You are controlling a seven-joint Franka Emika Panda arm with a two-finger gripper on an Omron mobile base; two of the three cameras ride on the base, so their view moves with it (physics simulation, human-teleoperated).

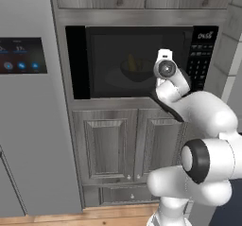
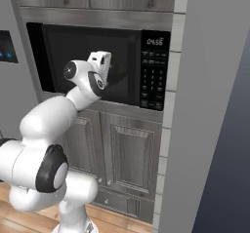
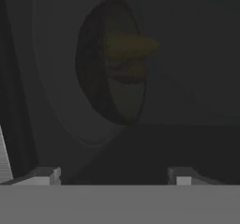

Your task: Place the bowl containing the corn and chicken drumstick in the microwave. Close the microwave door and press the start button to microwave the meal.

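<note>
The bowl (image 1: 136, 70) sits inside the microwave (image 1: 142, 62), on the pale turntable, and I see it through the dark tinted window of the microwave door (image 1: 125, 62), which looks shut flush with the frame. Through the glass it reads as a dim, round dark-brown shape; in the hand view it appears rolled on its side, with the corn (image 3: 131, 45) a muted yellow bar across the upper part and the chicken drumstick (image 3: 126, 73) a duller orange-brown smudge just beneath it. Colours are heavily greyed by the tint, so I cannot make out finer detail. With the meal in and the door closed, I judge the step in hand to be pressing start. My gripper (image 3: 115, 176) hovers just in front of the glass, about level with the bowl, its two tips spread well apart and holding nothing. The button panel (image 2: 152, 76) lies to the right of the window, and the display above it is lit. To do this well I would bring the fingers together so one firm point meets the key, slide right across the door face without brushing the bar handle, and push straight in rather than at an angle. Which key is start I cannot tell; the labels are too small.
</note>
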